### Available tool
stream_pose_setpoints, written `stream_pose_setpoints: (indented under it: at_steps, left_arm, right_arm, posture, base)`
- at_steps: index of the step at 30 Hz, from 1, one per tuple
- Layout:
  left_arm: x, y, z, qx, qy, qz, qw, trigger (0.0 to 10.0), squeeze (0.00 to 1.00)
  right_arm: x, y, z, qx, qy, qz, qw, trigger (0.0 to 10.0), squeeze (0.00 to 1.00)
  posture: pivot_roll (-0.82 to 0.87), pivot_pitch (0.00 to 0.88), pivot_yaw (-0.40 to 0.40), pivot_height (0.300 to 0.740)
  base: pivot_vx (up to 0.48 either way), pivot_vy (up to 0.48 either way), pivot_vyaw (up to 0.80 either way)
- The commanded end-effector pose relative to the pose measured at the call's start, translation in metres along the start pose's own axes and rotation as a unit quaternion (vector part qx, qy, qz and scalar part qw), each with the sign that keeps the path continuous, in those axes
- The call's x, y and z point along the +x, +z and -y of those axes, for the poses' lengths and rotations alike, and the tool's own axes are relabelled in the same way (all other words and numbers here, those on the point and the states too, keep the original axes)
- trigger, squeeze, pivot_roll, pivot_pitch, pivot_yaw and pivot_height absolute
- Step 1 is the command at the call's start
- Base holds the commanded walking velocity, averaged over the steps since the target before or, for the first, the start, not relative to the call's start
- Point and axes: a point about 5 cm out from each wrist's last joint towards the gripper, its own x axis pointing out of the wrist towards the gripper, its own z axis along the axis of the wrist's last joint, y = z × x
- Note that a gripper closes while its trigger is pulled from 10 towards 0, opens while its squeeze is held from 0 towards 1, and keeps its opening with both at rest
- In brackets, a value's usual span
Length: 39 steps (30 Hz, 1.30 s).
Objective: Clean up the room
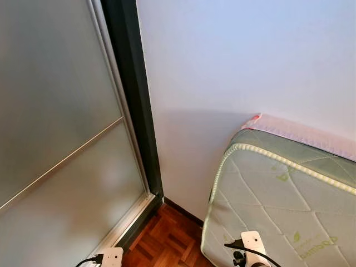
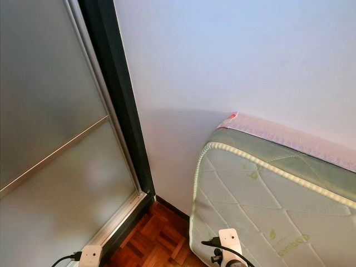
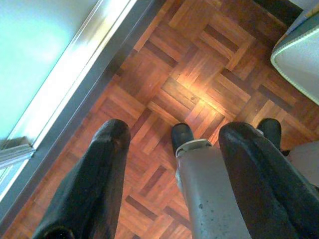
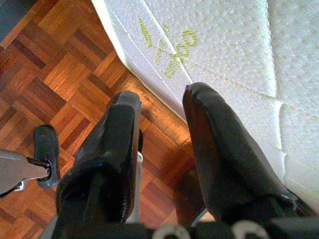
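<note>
A pale green quilted mattress (image 1: pixel 278 206) with a pink sheet edge (image 1: pixel 303 132) along its top stands against the white wall (image 1: pixel 250 55) on my right. Both arms hang low at my sides, and their wrist mounts (image 1: pixel 253 243) sit at the bottom edge of the eye views. In its wrist view, my left gripper (image 3: pixel 174 132) is open over the parquet floor (image 3: pixel 199 74), holding nothing. My right gripper (image 4: pixel 162 97) is open too and empty, hanging beside the mattress's lower edge (image 4: pixel 209 45).
A frosted glass sliding door (image 1: pixel 55 139) in a dark frame (image 1: pixel 136 111) takes up the left side, with its metal floor track (image 3: pixel 75 84) running beside my left foot (image 3: pixel 181 135). A narrow strip of parquet (image 1: pixel 167 239) lies between door and mattress.
</note>
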Motion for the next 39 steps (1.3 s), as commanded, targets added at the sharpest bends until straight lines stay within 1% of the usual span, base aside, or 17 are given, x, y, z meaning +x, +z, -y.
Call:
stream_pose_setpoints:
  at_steps: [1,2,4,6,8,11,16,18,21,24,26,28,31,34,36,37,39]
  left_arm:
    - [0.008,0.057,-0.02,-0.08,0.019,0.059,0.995,10.0,0.0]
    - [0.008,0.056,-0.019,-0.086,0.017,0.059,0.994,10.0,0.0]
    - [0.008,0.057,-0.017,-0.091,0.018,0.057,0.994,10.0,0.0]
    - [0.009,0.059,-0.013,-0.081,0.012,0.057,0.995,10.0,0.0]
    - [0.009,0.065,-0.015,-0.104,0.016,0.066,0.992,10.0,0.0]
    - [0.009,0.068,-0.012,-0.08,0.005,0.062,0.995,10.0,0.0]
    - [0.009,0.074,-0.018,-0.068,0.008,0.073,0.995,10.0,0.0]
    - [0.009,0.075,-0.017,-0.049,0.009,0.073,0.996,10.0,0.0]
    - [0.009,0.074,-0.018,-0.053,0.011,0.069,0.996,10.0,0.0]
    - [0.009,0.073,-0.017,-0.045,0.011,0.066,0.997,10.0,0.0]
    - [0.009,0.073,-0.017,-0.047,0.014,0.067,0.997,10.0,0.0]
    - [0.009,0.074,-0.017,-0.031,0.012,0.066,0.997,10.0,0.0]
    - [0.009,0.074,-0.017,-0.031,0.015,0.065,0.997,10.0,0.0]
    - [0.009,0.074,-0.017,-0.012,0.013,0.06,0.998,10.0,0.0]
    - [0.009,0.074,-0.019,0.024,0.016,0.05,0.998,10.0,0.0]
    - [0.009,0.075,-0.019,0.027,0.017,0.051,0.998,10.0,0.0]
    - [0.009,0.074,-0.019,0.002,0.021,0.052,0.998,10.0,0.0]
  right_arm:
    - [-0.006,-0.003,0.04,0.137,-0.012,0.013,0.99,10.0,0.0]
    - [-0.008,-0.012,0.041,0.127,-0.013,0.002,0.992,10.0,0.0]
    - [-0.011,-0.017,0.046,0.122,-0.017,-0.002,0.992,10.0,0.0]
    - [-0.012,-0.024,0.048,0.127,-0.024,-0.01,0.992,10.0,0.0]
    - [-0.012,-0.026,0.041,0.122,-0.001,-0.004,0.993,10.0,0.0]
    - [-0.013,-0.024,0.044,0.122,-0.006,0.001,0.992,10.0,0.0]
    - [-0.013,-0.029,0.041,0.121,-0.004,-0.007,0.993,10.0,0.0]
    - [-0.014,-0.032,0.04,0.119,-0.001,-0.012,0.993,10.0,0.0]
    - [-0.014,-0.032,0.042,0.122,-0.003,-0.014,0.992,10.0,0.0]
    - [-0.015,-0.033,0.043,0.127,-0.006,-0.013,0.992,10.0,0.0]
    - [-0.014,-0.032,0.042,0.109,0.001,-0.015,0.994,10.0,0.0]
    - [-0.014,-0.032,0.043,0.112,0.001,-0.016,0.994,10.0,0.0]
    - [-0.015,-0.032,0.043,0.108,0.004,-0.018,0.994,10.0,0.0]
    - [-0.015,-0.033,0.043,0.109,0.002,-0.02,0.994,10.0,0.0]
    - [-0.014,-0.033,0.043,0.106,0.004,-0.022,0.994,10.0,0.0]
    - [-0.014,-0.033,0.042,0.102,0.008,-0.023,0.995,10.0,0.0]
    - [-0.014,-0.032,0.042,0.098,0.007,-0.023,0.995,10.0,0.0]
  posture:
    - [-0.11,0.0,0.028,0.74]
    - [-0.11,0.0,0.022,0.74]
    - [-0.12,0.0,0.018,0.74]
    - [-0.11,0.0,-0.006,0.74]
    - [-0.11,0.0,-0.004,0.74]
    - [-0.12,0.0,0.016,0.74]
    - [-0.12,0.0,0.05,0.74]
    - [-0.11,0.0,0.032,0.74]
    - [-0.1,0.0,0.026,0.74]
    - [-0.1,0.0,0.013,0.74]
    - [-0.1,0.0,0.019,0.74]
    - [-0.1,0.0,0.024,0.74]
    - [-0.09,0.0,0.021,0.74]
    - [-0.09,0.0,0.026,0.74]
    - [-0.09,0.0,0.022,0.74]
    - [-0.1,0.0,0.024,0.74]
    - [-0.09,0.0,0.023,0.74]
  base:
    - [0.0,0.0,0.0]
    - [0.0,0.0,0.0]
    - [0.0,0.0,0.0]
    - [0.0,0.0,0.0]
    - [0.0,0.0,0.0]
    - [0.0,0.0,0.0]
    - [0.0,0.0,0.0]
    - [0.0,0.0,0.0]
    - [0.0,0.0,0.0]
    - [0.0,0.0,-0.71]
    - [0.0,0.0,-0.74]
    - [0.0,0.0,-0.74]
    - [0.0,0.0,-0.75]
    - [0.0,0.0,-0.74]
    - [0.0,0.0,-0.74]
    - [0.0,-0.48,-0.74]
    - [0.0,-0.129,-0.74]
